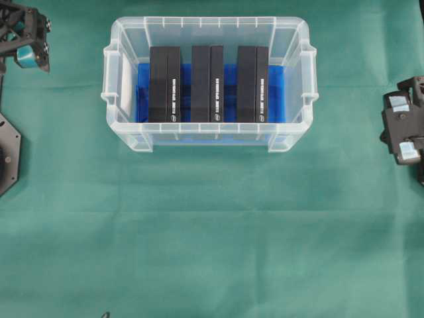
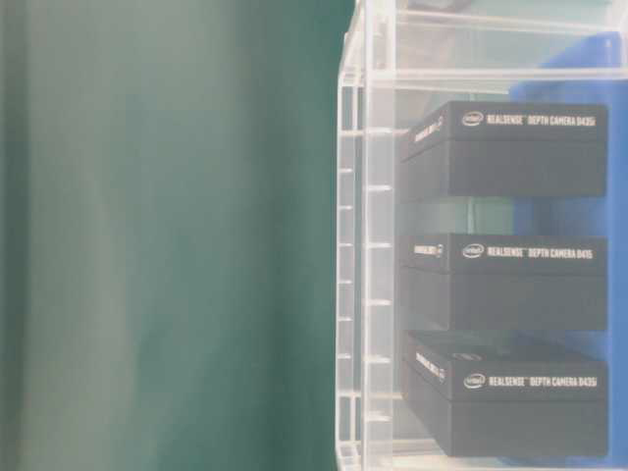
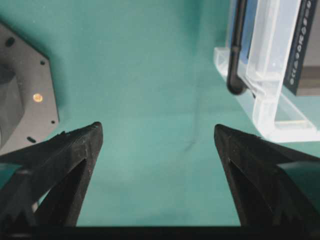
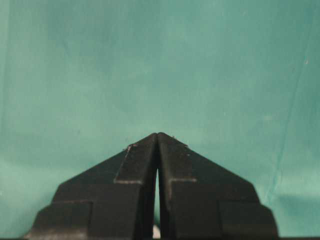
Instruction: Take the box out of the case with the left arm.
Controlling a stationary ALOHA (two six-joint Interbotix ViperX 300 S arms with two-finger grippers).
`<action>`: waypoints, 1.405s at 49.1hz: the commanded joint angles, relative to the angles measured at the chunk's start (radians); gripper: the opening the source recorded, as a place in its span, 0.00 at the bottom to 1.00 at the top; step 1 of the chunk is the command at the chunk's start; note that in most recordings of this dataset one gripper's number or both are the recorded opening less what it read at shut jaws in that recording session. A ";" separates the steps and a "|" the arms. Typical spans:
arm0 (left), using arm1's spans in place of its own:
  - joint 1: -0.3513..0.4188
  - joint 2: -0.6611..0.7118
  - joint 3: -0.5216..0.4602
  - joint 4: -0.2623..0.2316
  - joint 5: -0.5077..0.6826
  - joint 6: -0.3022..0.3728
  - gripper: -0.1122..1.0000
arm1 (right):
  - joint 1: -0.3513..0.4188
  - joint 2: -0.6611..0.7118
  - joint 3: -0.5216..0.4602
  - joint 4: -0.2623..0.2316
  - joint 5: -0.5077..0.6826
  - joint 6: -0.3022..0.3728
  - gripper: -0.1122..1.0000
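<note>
1. Green cloth (image 1: 212, 252) covers the table across every view, lightly creased in front of the case.
2. At the far left of the overhead view a black mounting plate (image 1: 8, 156) sits at the table's edge; the left wrist view shows the same plate at its left border.
3. The left gripper (image 3: 157, 135) hangs over bare cloth at the upper left corner of the overhead view, well apart from the case. Its two black fingers (image 3: 75, 150) stand wide apart with nothing between them.
4. The case (image 1: 126, 139), clear plastic with a ribbed rim, stands in the upper middle of the table, its bottom lined with blue cloth (image 1: 275, 93). In the left wrist view one corner of it shows at the upper right.
5. Three black boxes stand on edge inside the case, side by side with gaps between: the left box (image 1: 164, 84), the middle box (image 1: 207, 84) and the right box (image 1: 252, 84). Each bears white lettering; the table-level view reads "RealSense Depth Camera D435" on them.
6. The right gripper (image 4: 158, 136) is at the right edge of the overhead view, away from the case. Its black fingers are pressed together at the tips over bare cloth, holding nothing.
</note>
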 commanded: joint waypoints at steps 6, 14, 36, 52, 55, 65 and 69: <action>-0.015 0.000 -0.015 0.002 -0.003 0.000 0.96 | -0.002 -0.029 -0.026 0.000 0.127 0.003 0.09; -0.015 0.011 -0.023 0.003 -0.003 0.002 0.96 | -0.002 -0.064 -0.028 0.000 0.202 0.003 0.09; -0.060 0.132 -0.120 0.003 -0.037 -0.002 0.96 | -0.002 -0.138 -0.037 0.000 0.253 0.003 0.09; -0.133 0.365 -0.348 0.003 -0.060 -0.009 0.96 | -0.002 -0.173 -0.043 0.000 0.357 0.003 0.09; -0.140 0.400 -0.390 0.003 -0.055 -0.015 0.96 | -0.002 -0.181 -0.044 0.000 0.374 0.003 0.09; -0.160 0.508 -0.500 0.003 -0.054 -0.054 0.96 | -0.002 -0.196 -0.049 0.000 0.414 0.003 0.09; -0.173 0.548 -0.538 0.002 -0.054 -0.061 0.96 | -0.002 -0.202 -0.051 0.000 0.420 0.003 0.09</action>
